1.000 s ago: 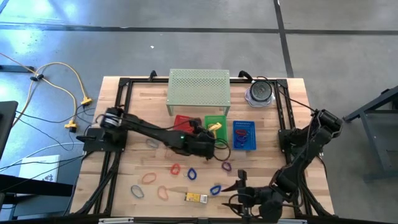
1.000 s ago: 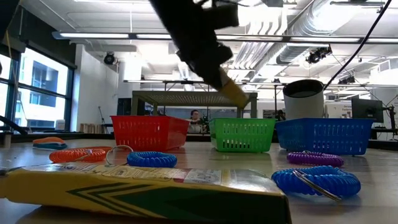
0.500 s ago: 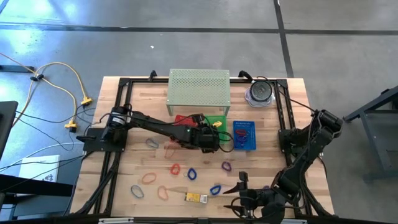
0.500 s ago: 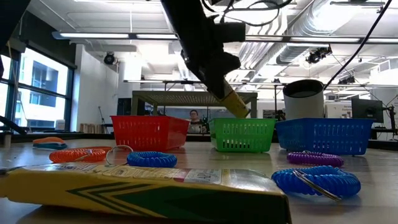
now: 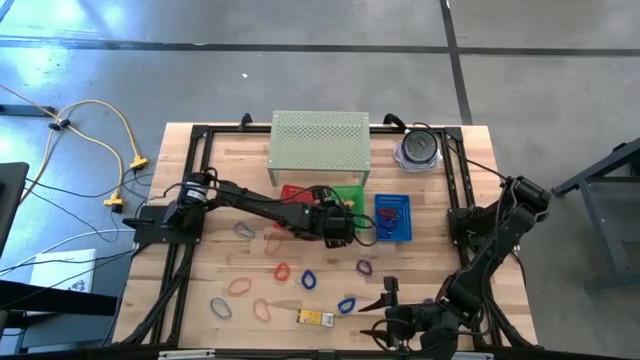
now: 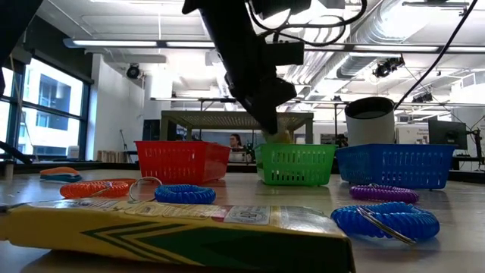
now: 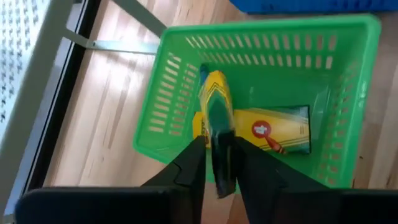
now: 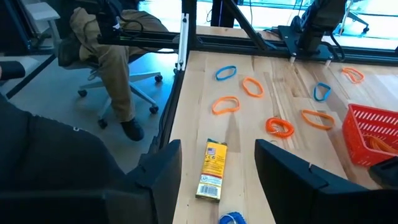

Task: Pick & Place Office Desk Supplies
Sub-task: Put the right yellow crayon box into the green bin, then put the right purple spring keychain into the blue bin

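Left gripper [image 7: 214, 163] hangs over the green basket [image 7: 348, 112], jaws opening to let go of a yellow box [image 7: 216, 109] (a second one [image 7: 273, 129] lies inside). Right gripper [image 8: 217, 163] waits at the worktop's [image 5: 420, 260] near edge, jaws apart, another yellow box [image 8: 211, 169] below.

Yellow box [image 7: 215, 106] (claw letting go) tilts above another [image 7: 273, 129] in green basket [image 7: 155, 118].
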`<control>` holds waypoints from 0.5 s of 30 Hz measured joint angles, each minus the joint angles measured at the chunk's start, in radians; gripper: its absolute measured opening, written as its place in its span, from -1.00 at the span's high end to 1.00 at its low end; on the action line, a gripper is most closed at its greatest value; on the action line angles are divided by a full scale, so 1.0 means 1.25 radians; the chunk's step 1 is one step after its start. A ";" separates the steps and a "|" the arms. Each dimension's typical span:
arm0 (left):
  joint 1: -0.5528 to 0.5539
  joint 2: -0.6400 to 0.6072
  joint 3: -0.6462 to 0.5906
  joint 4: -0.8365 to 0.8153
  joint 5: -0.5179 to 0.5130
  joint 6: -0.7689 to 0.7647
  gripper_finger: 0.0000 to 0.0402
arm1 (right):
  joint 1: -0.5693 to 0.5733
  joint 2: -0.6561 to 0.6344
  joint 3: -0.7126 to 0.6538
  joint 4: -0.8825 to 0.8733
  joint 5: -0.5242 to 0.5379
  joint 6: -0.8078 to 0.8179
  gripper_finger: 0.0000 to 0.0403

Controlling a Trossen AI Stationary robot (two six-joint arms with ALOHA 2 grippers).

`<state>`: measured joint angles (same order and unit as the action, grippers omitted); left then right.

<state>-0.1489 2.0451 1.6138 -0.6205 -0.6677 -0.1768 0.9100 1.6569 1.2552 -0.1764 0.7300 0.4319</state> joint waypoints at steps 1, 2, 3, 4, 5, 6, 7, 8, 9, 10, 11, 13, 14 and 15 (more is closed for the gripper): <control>0.002 0.001 0.000 -0.001 0.001 0.000 0.57 | 0.000 0.000 0.000 0.000 0.000 -0.007 0.06; 0.003 0.002 0.000 0.000 0.002 0.000 0.53 | 0.000 0.000 0.000 0.001 0.000 -0.013 0.06; 0.004 0.002 0.000 0.000 0.003 -0.001 0.48 | 0.000 0.000 0.000 0.000 -0.001 -0.015 0.06; 0.004 0.002 0.000 0.001 0.004 -0.003 0.43 | 0.000 0.000 0.000 0.000 -0.001 -0.016 0.06; 0.004 0.002 0.000 0.001 0.004 -0.003 0.39 | 0.000 0.000 0.000 0.000 -0.001 -0.019 0.06; 0.004 0.002 0.000 0.001 0.004 -0.002 0.34 | 0.000 0.000 0.000 0.000 -0.001 -0.025 0.06; 0.004 0.002 0.000 0.001 0.001 0.002 0.31 | 0.000 0.000 0.000 0.000 -0.001 -0.030 0.06; 0.003 0.001 0.001 0.002 -0.009 0.003 0.28 | 0.000 0.000 0.000 0.000 -0.001 -0.034 0.06; -0.002 -0.001 0.003 0.002 -0.019 0.004 0.25 | 0.000 0.000 0.000 0.000 -0.002 -0.036 0.06; -0.006 -0.004 0.006 0.004 -0.023 0.004 0.23 | 0.000 0.000 0.000 0.000 -0.003 -0.036 0.06; -0.011 -0.005 0.013 0.013 -0.029 0.004 0.22 | 0.000 0.000 0.000 0.000 -0.003 -0.036 0.06; -0.024 -0.010 0.028 0.033 -0.029 0.004 0.21 | 0.000 0.000 0.000 -0.001 -0.005 -0.040 0.06; -0.029 -0.013 0.032 0.036 -0.027 0.005 0.21 | 0.000 0.000 0.000 -0.001 -0.005 -0.045 0.06; -0.035 -0.014 0.035 0.049 -0.022 0.012 0.21 | 0.000 0.000 0.000 -0.001 -0.005 -0.051 0.06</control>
<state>-0.1924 2.0277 1.6577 -0.5588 -0.6946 -0.1619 0.9100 1.6569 1.2552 -0.1772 0.7238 0.3687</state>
